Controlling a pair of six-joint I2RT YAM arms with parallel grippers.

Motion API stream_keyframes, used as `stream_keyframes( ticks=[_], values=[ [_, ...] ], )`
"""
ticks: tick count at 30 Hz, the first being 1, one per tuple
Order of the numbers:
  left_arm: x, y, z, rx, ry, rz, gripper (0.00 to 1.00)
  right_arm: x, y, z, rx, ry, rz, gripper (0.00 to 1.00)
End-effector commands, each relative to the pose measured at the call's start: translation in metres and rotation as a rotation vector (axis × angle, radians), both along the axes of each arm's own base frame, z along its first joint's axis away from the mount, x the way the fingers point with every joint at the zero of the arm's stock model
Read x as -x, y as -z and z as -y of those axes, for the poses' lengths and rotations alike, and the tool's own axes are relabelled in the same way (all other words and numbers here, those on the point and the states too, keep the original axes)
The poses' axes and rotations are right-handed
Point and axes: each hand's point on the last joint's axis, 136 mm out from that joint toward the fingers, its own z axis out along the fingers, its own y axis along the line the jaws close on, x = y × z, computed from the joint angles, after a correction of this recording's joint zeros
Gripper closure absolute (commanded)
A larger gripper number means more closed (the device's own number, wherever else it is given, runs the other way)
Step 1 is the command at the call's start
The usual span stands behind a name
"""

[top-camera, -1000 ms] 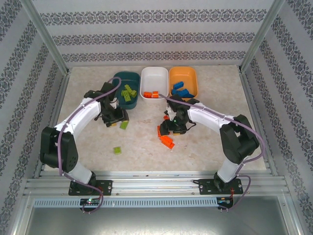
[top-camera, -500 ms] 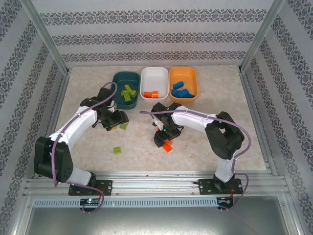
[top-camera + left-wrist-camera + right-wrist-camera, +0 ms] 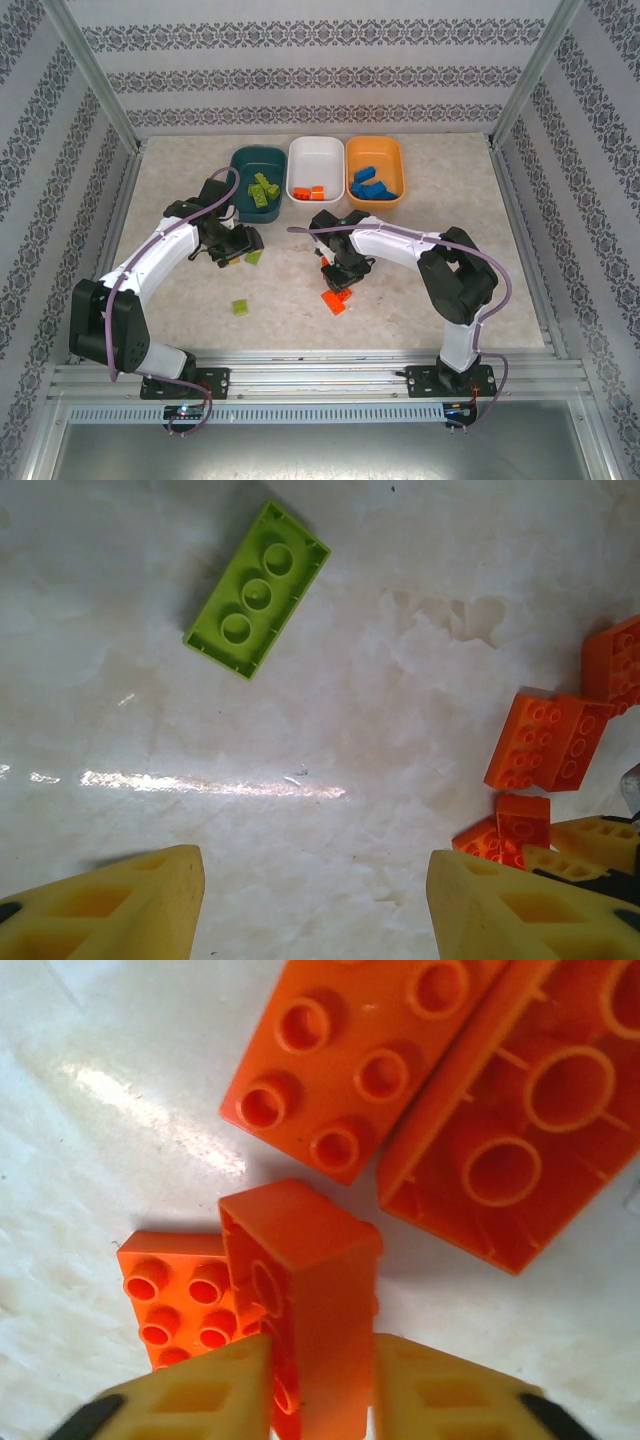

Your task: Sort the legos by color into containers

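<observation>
While the left gripper (image 3: 310,880) hovers, jaws spread to take the lime brick (image 3: 257,590) lying near-left of the white bin (image 3: 316,162), the right gripper (image 3: 320,1385), nearer than that bin, has its jaws pinching an orange brick (image 3: 305,1280) bound for it. Against half a second back, it stands lower over the orange pile (image 3: 335,300); the left arm is unchanged.

A pale marbled tabletop (image 3: 290,325) with faint beige veining. On the left wrist camera, a bright streak of glare (image 3: 210,780) crosses it just ahead of the left fingers (image 3: 110,905). Far beyond them, white walls (image 3: 320,75) with grey ornamental bands close three sides, with silver metal posts (image 3: 93,70) at the corners. Behind the fingers, a slotted aluminium rail (image 3: 320,375) lines the near edge.
</observation>
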Motion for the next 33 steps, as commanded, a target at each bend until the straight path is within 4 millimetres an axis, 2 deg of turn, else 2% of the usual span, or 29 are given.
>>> stream_keyframes(
  ticks=[1,9,14,18,20,25,29,33],
  values=[
    [-0.001,-0.005,0.0,0.018,-0.017,0.02,0.39,-0.003,0.001,0.009,0.05,0.012,0.03,0.82],
    [0.001,0.0,0.0,0.02,-0.021,0.011,0.38,-0.01,-0.02,0.016,0.043,0.048,0.075,0.87],
    [-0.002,0.0,0.001,0.024,-0.02,0.009,0.38,-0.012,-0.05,0.014,-0.051,0.096,0.08,0.87],
    [-0.004,0.002,0.003,0.03,-0.019,0.004,0.38,-0.027,-0.083,0.004,-0.247,0.219,0.051,0.87],
    [-0.003,0.004,0.005,0.038,-0.02,-0.006,0.38,-0.044,-0.099,-0.001,-0.352,0.302,0.038,0.87],
    [0.002,0.012,0.008,0.057,-0.035,-0.029,0.38,-0.116,-0.13,-0.01,-0.576,0.512,0.036,0.87],
    [0.01,0.014,0.008,0.055,-0.026,-0.045,0.38,-0.175,-0.139,-0.014,-0.655,0.62,0.049,0.87],
    [0.018,0.018,0.008,0.056,-0.016,-0.06,0.37,-0.224,-0.135,-0.022,-0.666,0.658,0.062,0.87]
  ],
)
